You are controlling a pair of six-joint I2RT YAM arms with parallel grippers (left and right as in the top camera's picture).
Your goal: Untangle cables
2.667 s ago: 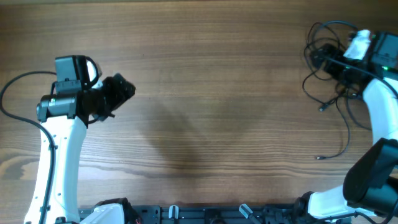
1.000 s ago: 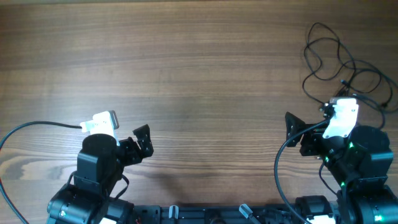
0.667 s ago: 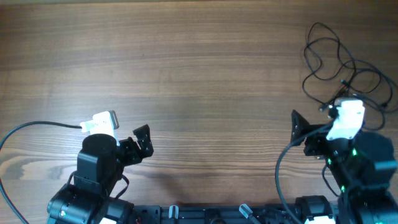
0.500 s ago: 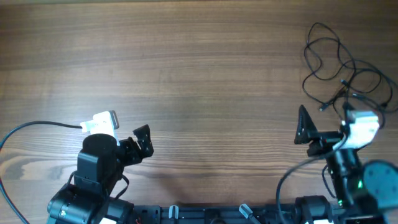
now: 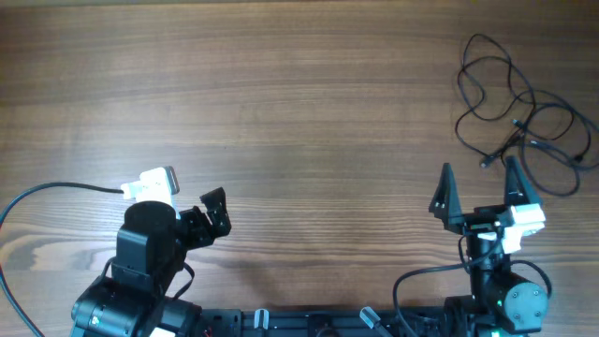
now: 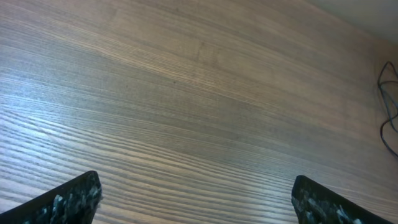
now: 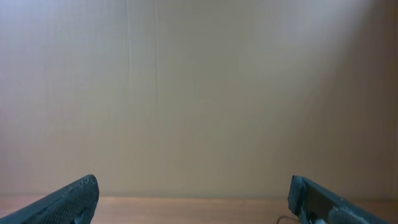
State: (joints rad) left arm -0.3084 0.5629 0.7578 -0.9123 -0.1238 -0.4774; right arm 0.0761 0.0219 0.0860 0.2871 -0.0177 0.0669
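Observation:
The cables (image 5: 516,101) are thin black wires lying in loose overlapping loops at the table's far right, with small plugs at their ends. One loop shows at the right edge of the left wrist view (image 6: 389,106). My right gripper (image 5: 477,190) is open and empty near the front edge, below the cables and apart from them. Its wrist view faces the wall with only a strip of table below, and the gripper (image 7: 194,202) holds nothing. My left gripper (image 5: 216,213) is open and empty at the front left, and in its wrist view (image 6: 196,204) it is over bare wood.
The wooden table (image 5: 299,122) fills the overhead view. A thicker black arm cable (image 5: 37,198) curves along the left edge. Both arm bases (image 5: 140,281) sit folded at the front edge.
My right arm has drawn back from the cables to the front edge and tilted its open gripper up toward the wall. The left arm folded back earlier and has since stayed still.

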